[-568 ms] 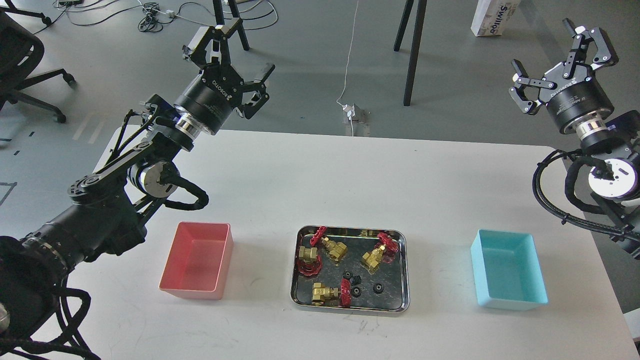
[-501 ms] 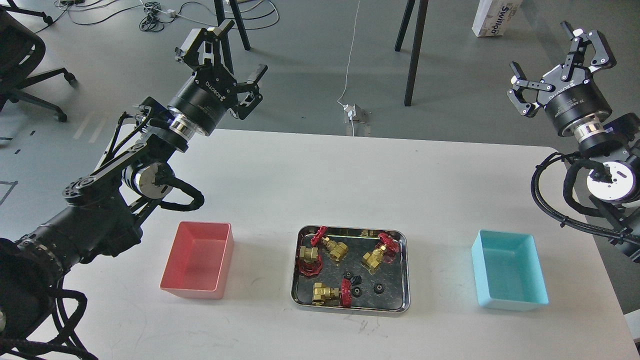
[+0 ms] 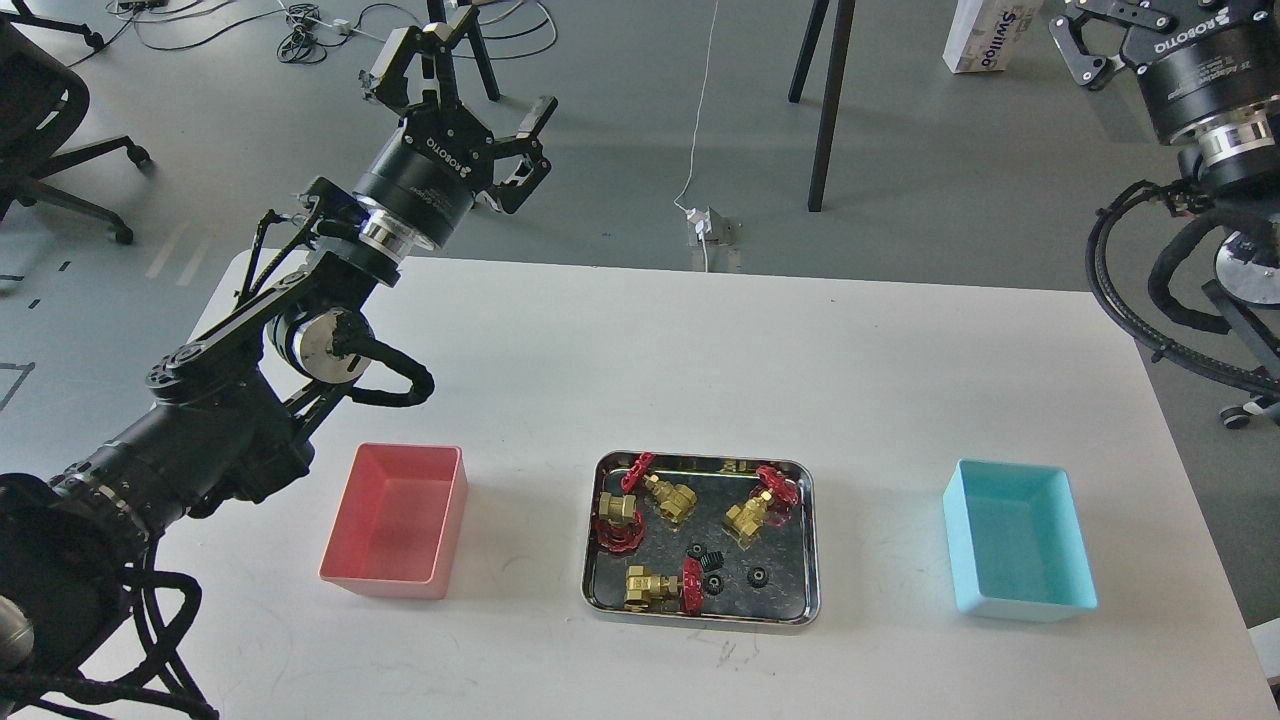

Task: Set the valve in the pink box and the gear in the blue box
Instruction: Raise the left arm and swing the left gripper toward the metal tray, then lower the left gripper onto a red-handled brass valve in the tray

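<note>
Several brass valves with red handwheels lie in a shiny steel tray (image 3: pixel 805 540) at the table's front middle: one at the left (image 3: pixel 615 512), one behind it (image 3: pixel 668 495), one at the right (image 3: pixel 755 510), one at the front (image 3: pixel 655 585). Four tiny black gears (image 3: pixel 714 583) lie among them. The pink box (image 3: pixel 400 520) stands empty left of the tray, the blue box (image 3: pixel 1015 535) empty to its right. My left gripper (image 3: pixel 470 85) is open and empty, raised beyond the table's far left edge. My right gripper (image 3: pixel 1120 25) is high at the top right, its fingers splayed and its tips cut off by the frame edge.
The white table's far edge runs across the middle of the view and its right edge lies just past the blue box. On the floor beyond are black stand legs (image 3: pixel 830 100), a power strip (image 3: pixel 708 225), cables, a cardboard box (image 3: pixel 990 35) and an office chair (image 3: pixel 50 110).
</note>
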Available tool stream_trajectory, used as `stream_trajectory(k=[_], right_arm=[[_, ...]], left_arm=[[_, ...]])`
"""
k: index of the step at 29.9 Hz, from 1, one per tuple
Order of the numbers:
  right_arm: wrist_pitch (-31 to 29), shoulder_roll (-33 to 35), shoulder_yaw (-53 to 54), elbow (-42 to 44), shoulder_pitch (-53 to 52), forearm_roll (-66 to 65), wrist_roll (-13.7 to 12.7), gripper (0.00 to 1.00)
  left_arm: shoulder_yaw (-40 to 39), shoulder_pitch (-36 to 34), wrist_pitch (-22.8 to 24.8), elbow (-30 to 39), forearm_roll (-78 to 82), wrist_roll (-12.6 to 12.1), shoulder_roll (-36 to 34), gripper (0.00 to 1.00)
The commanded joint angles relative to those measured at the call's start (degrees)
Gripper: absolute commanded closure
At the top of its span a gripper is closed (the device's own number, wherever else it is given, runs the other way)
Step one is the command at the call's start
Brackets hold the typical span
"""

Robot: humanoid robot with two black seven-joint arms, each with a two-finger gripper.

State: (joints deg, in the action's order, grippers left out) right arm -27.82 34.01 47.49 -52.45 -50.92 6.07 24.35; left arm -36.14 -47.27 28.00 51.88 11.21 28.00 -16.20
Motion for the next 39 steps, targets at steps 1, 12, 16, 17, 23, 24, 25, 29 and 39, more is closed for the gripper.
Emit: stream_trajectory(k=[1,12,16,17,23,24,25,29,39], right_arm=[[3.3,2.2,0.4,-4.1,0.2,0.1,0.0,0.00],[11.2,2.6,0.4,-4.6,2.4,0.1,0.0,0.00],[11.2,2.6,0.4,-4.4,4.2,0.0,0.0,0.00],[11.3,2.6,0.4,-4.3,4.4,0.1,0.0,0.00],[11.6,3.9,0.4,-4.5,5.8,0.1,0.1,0.00],[11.4,5.0,0.4,-4.6,6.3,0.1,0.2,0.00],[11.5,5.8,0.4,-4.6,6.6,0.1,0.2,0.00],[11.4,8.4,0.7,-4.4,7.7,0.1,0.2,0.00],[14.3,7.9,-0.4,1.1,-4.2,-0.6,-7.7,0.00]], left_arm=[[-0.4,-0.4,0.0,12.0,5.5,0.0,-7.2,0.00],[45.3,-36.2,-11.2,34.6,34.3,0.0,-26.3,0.07],[77.5,-55.5,-24.5,36.2,44.1,0.0,-20.0,0.10],[83.5,-58.5,-27.2,36.3,45.9,0.0,-16.6,0.10],[111.1,-63.1,-54.1,31.7,50.9,0.0,3.2,0.15],[113.6,-63.3,-56.0,31.0,50.9,0.0,4.8,0.15],[115.1,-63.3,-56.0,30.7,50.9,0.0,5.8,0.16],[116.2,-60.1,-56.0,29.3,50.9,0.0,9.5,0.16],[113.6,-49.7,-56.0,22.0,50.0,0.0,11.0,0.17]])
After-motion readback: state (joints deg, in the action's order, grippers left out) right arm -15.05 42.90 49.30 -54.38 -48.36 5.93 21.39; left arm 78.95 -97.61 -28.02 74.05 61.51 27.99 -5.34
